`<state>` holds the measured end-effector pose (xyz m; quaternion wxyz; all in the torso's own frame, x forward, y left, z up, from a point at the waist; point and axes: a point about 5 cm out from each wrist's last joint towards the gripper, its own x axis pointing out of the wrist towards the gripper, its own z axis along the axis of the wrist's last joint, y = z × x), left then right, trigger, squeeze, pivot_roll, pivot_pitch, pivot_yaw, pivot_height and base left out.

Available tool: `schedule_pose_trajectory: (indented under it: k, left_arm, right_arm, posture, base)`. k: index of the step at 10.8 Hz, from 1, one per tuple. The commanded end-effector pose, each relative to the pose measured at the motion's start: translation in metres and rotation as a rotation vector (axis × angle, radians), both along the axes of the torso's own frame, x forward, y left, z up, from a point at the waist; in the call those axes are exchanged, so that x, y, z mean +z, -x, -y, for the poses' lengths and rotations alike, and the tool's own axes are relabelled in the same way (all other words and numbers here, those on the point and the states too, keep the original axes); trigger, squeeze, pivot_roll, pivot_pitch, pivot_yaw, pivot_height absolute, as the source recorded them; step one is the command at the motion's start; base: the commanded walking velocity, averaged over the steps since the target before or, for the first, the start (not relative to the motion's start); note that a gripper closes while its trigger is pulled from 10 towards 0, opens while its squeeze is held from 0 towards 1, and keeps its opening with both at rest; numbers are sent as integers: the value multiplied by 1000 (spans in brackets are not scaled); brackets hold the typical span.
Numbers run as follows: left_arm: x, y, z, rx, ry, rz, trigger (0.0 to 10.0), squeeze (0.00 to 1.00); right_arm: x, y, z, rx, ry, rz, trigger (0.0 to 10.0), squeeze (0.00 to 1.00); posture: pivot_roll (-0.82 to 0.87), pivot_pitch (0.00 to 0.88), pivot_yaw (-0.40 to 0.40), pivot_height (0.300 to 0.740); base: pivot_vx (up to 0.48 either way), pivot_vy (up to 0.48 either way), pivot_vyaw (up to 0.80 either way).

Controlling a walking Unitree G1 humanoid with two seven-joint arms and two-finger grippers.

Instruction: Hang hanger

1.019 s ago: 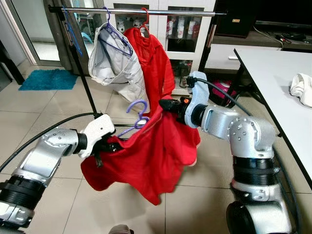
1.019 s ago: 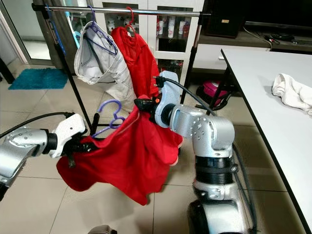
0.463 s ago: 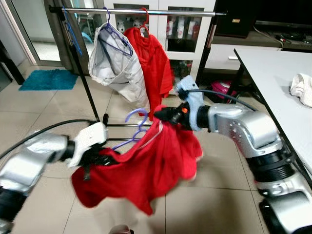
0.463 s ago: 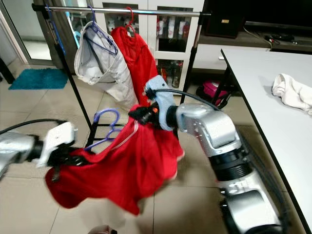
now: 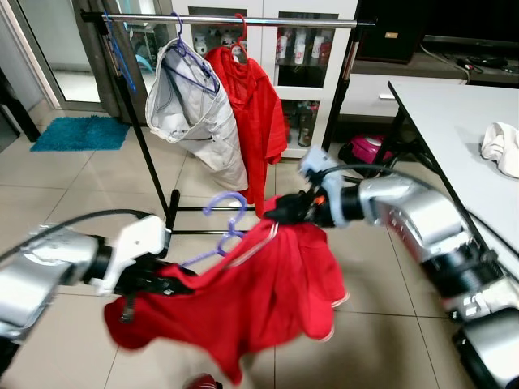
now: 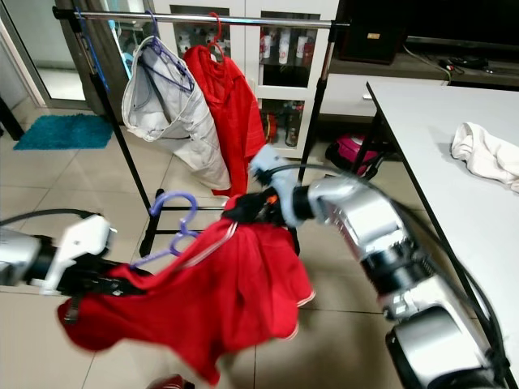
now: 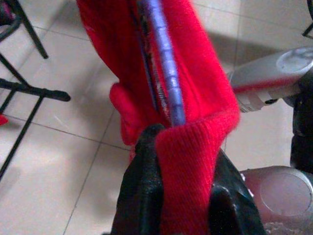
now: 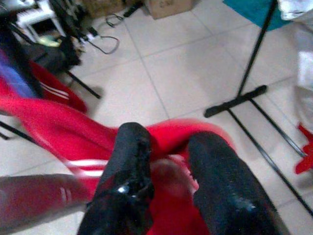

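A purple hanger (image 5: 219, 235) carries a red garment (image 5: 251, 300) that I hold low between both arms, in front of the clothes rack. My left gripper (image 5: 166, 284) is shut on the garment's left shoulder and the hanger's purple arm (image 7: 166, 73); black fingers (image 7: 142, 196) pinch the red knit. My right gripper (image 5: 280, 212) holds the garment's right shoulder, red cloth (image 8: 166, 205) bunched between its fingers (image 8: 129, 161). The rack's silver rail (image 5: 243, 19) runs high across the back.
A white garment on a purple hanger (image 5: 195, 105) and another red garment (image 5: 255, 105) hang on the rail. The rack's black base bars (image 5: 186, 209) lie on the tiled floor. A white table (image 5: 462, 121) with a white cloth (image 5: 499, 146) stands to the right. A teal mat (image 5: 77, 130) lies far left.
Both arms have spread, the right arm dropping and stretching out straighter. The red garment on its hanger now hangs lower and wider between them. The grips have not changed.
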<state>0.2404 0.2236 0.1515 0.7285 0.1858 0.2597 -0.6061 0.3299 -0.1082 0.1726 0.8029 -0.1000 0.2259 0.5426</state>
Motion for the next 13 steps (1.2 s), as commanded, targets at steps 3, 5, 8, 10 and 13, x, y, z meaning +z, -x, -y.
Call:
schedule_pose_trajectory:
  k: [3,5,8,10,13]
  left_arm:
    - [22,4,-24,121,42,50,0,0]
    - [35,3,-33,189,128,61,0,0]
    - [33,2,-45,246,29,88,0,0]
    - [35,0,-43,248,40,94,0,0]
    - [34,0,-45,240,8,90,0,0]
  right_arm:
    - [10,-26,44,-192,24,101,10000,1000]
    - [7,-24,60,-198,19,108,10000,1000]
    - [0,3,51,3,2,214,10000,1000]
    - [-23,20,36,44,39,159,10000,1000]
    - [-32,10,49,-207,66,172,10000,0]
  posture:
    - [50,0,-4,740]
    - [53,0,-4,740]
    - [51,0,1,740]
    - [51,0,1,740]
    - [57,0,7,740]
  base:
    - [0,0,0]
    - [0,0,0]
    - [0,0,0]
    - [0,0,0]
    - [0,0,0]
